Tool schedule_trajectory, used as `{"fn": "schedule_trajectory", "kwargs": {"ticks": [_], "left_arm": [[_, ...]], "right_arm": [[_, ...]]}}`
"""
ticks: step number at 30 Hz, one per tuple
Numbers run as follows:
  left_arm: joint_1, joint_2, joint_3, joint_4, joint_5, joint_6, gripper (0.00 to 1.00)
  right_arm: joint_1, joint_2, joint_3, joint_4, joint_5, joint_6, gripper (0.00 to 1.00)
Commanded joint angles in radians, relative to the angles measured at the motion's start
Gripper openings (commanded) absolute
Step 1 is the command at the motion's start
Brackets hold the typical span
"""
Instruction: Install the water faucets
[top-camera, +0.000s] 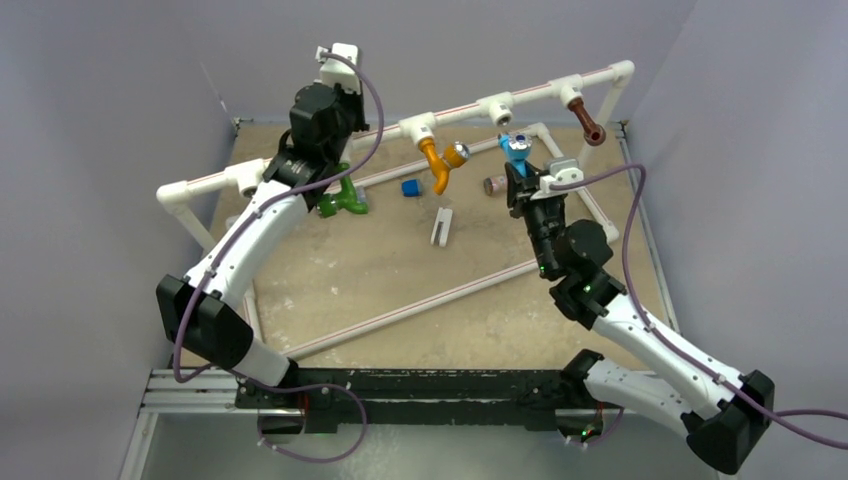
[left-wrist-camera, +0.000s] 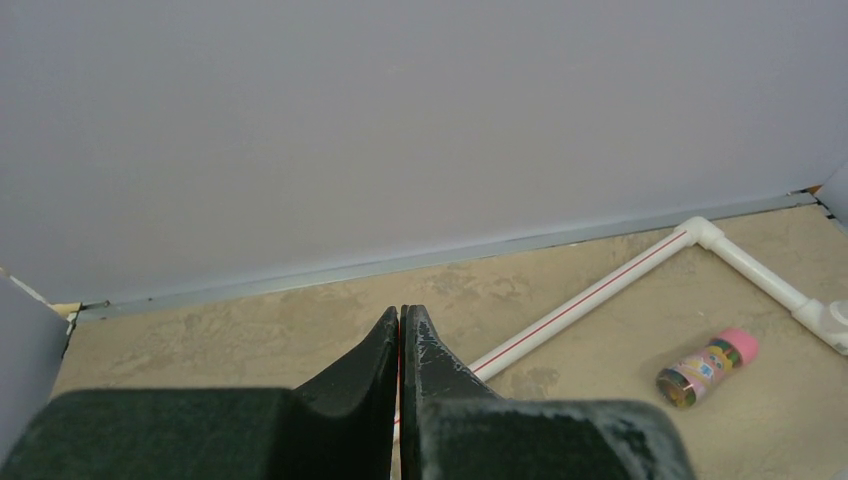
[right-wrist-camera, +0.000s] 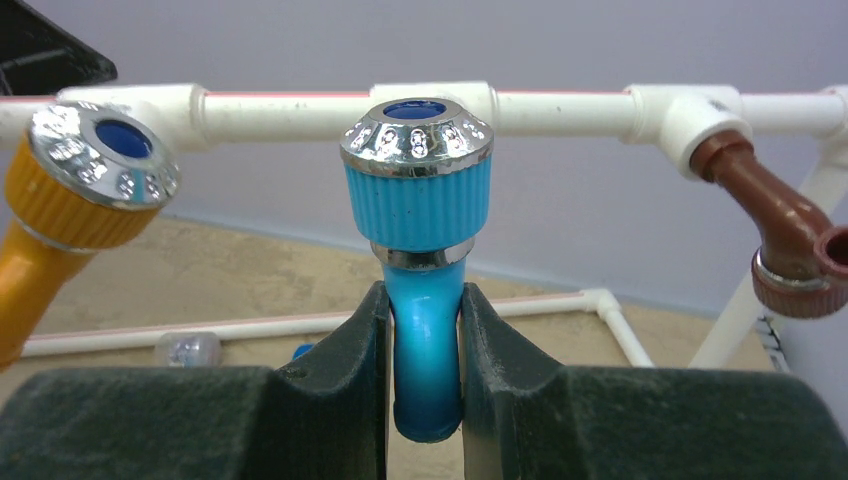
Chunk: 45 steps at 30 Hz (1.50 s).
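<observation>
R hand (right-wrist-camera: 425, 305) is clamped on the blue tap (right-wrist-camera: 418, 205). Its fingers (right-wrist-camera: 340, 380) press both sides of the stem, open only as wide as that stem. Tap stands upright in the grip, silver knob on top, just above the fingertips. Straight beyond the hand runs the white pipe rail (right-wrist-camera: 560, 112). The knob sits in front of the rail's middle fitting (top-camera: 497, 105); can't tell if touching. To the hand's left the orange tap (right-wrist-camera: 60, 215) hangs from its own fitting, silver knob toward the cam. To the hand's right the brown tap (right-wrist-camera: 790, 235) is plugged into the rail, spout angled down.

L hand (left-wrist-camera: 400, 318) is closed tight, fingertips meeting, nothing btwn them. Ahead of it are the table (left-wrist-camera: 250, 330) & back wall. Off to its right a small tube w/ pink cap (left-wrist-camera: 706, 367) lies on its side near a floor pipe (left-wrist-camera: 590, 300). From above, the green tap (top-camera: 345, 202) hangs from the rail just beside the L hand, not gripped. A blue cube (top-camera: 411, 187) & a small white piece (top-camera: 441, 225) lie btwn the 2 hands.
</observation>
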Motion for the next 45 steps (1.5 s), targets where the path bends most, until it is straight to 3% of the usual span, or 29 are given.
{"fn": "schedule_trajectory", "kwargs": {"ticks": [1, 18, 30, 45], "left_arm": [[0.014, 0.020, -0.079, -0.104, 0.034, -0.027, 0.00], [0.032, 0.031, -0.126, -0.111, 0.084, -0.052, 0.00], [0.054, 0.035, -0.131, -0.115, 0.120, -0.076, 0.00], [0.065, 0.042, -0.136, -0.118, 0.142, -0.087, 0.00]], "right_arm": [[-0.024, 0.003, 0.001, 0.200, -0.075, -0.068, 0.00], [-0.184, 0.062, 0.040, 0.183, -0.307, -0.076, 0.00], [-0.203, 0.074, 0.027, 0.127, -0.421, -0.113, 0.00], [-0.204, 0.075, 0.013, 0.144, -0.378, -0.163, 0.00]]}}
